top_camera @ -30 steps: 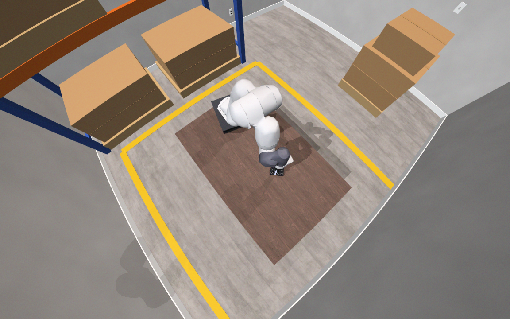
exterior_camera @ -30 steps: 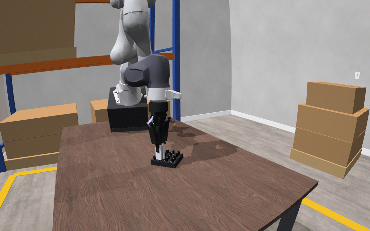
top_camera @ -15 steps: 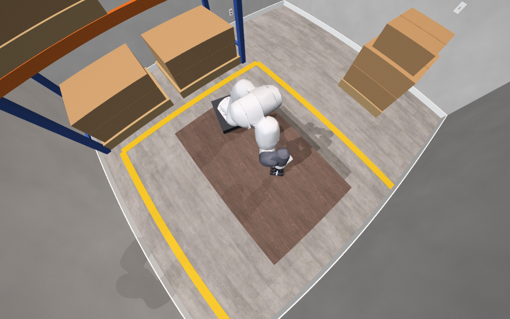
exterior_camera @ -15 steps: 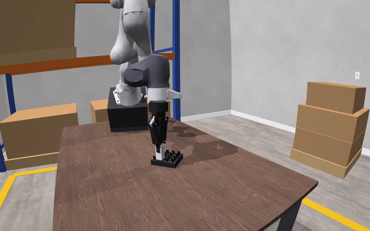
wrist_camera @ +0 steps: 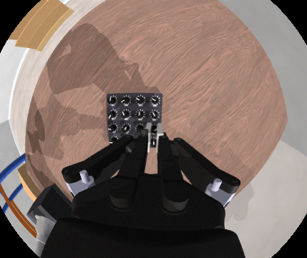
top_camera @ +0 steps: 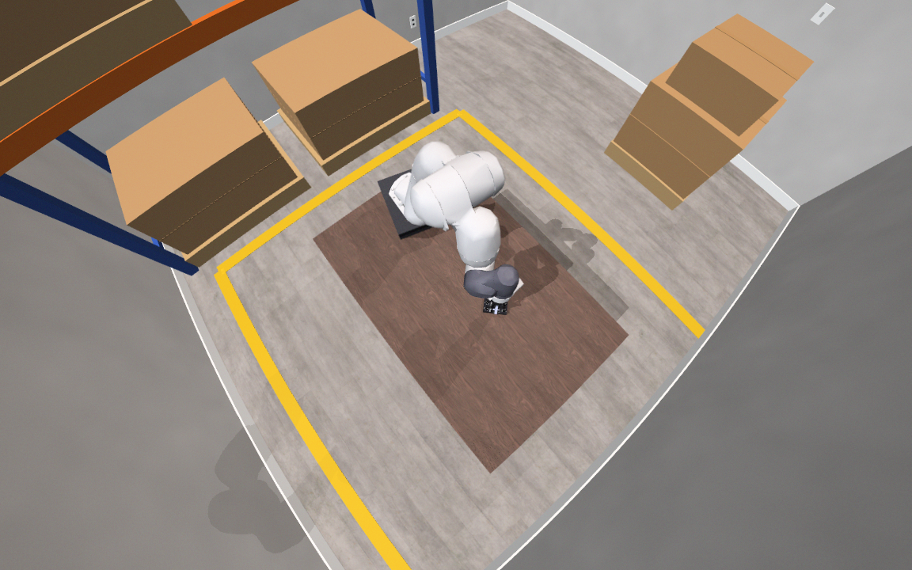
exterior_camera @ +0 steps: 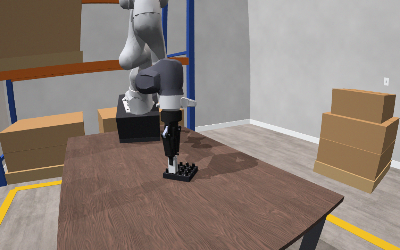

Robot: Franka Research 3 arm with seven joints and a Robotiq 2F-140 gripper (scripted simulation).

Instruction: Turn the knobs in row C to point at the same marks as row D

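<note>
A square, black knob box [top_camera: 488,310] [exterior_camera: 178,177] [wrist_camera: 133,107] lies flat and upright on the brown wooden bench [top_camera: 431,332] [exterior_camera: 195,211] [wrist_camera: 196,72], near its middle. Short round black knobs [exterior_camera: 193,165] [wrist_camera: 126,99] stand up from its top in a four-by-four grid, each with white marks around it. In the wrist view the white lines run different ways; the top row's second knob from 9 o'clock points toward 8 o'clock. The tool [top_camera: 495,309] [exterior_camera: 172,170] [wrist_camera: 154,130] partly hides knobs toward 5 o'clock.
</note>
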